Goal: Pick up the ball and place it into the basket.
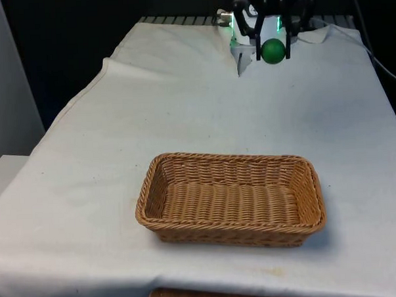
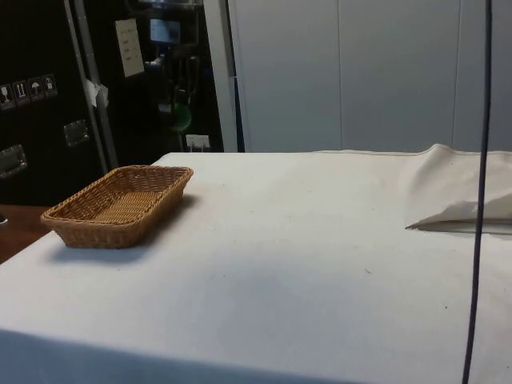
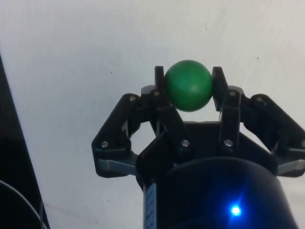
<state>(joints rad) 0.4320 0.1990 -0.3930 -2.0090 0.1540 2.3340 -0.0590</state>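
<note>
A green ball [image 1: 272, 50] sits between the two black fingers of my gripper [image 1: 273, 54], which is shut on it over the table's far end. In the wrist view the ball [image 3: 188, 85] is clamped from both sides by the fingertips [image 3: 159, 82], with white cloth beneath it. An oblong brown wicker basket [image 1: 230, 200] with nothing in it rests on the cloth near the table's front edge, a long way from the gripper. From the side the basket [image 2: 120, 204] stands close to the table's left corner.
A raised fold of cloth [image 1: 242, 58] lies just to the front view's left of the gripper, and the same fold [image 2: 460, 212] shows from the side. A thin black cable [image 2: 478, 200] hangs down in the side view. White cloth stretches between gripper and basket.
</note>
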